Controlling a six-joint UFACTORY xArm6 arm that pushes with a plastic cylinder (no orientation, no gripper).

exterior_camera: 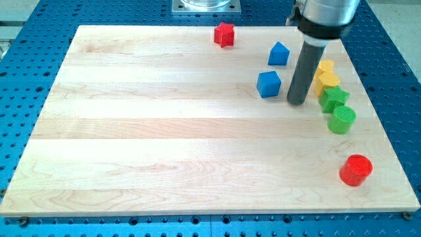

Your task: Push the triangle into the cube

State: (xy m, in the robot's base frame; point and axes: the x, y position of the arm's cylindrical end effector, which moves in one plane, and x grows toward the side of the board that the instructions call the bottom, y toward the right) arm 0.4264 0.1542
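Note:
A blue triangle-topped block (279,53) lies near the view's top right of the wooden board (164,131). A blue cube (268,83) sits just below and slightly left of it, a small gap between them. My tip (297,101) rests on the board just right of the cube and a little lower than it, below and to the right of the triangle. The dark rod rises from the tip toward the view's top.
A red star block (224,34) sits near the top edge. Two yellow blocks (325,76), a green star (334,97) and a green cylinder (342,119) cluster right of the rod. A red cylinder (356,170) stands at lower right.

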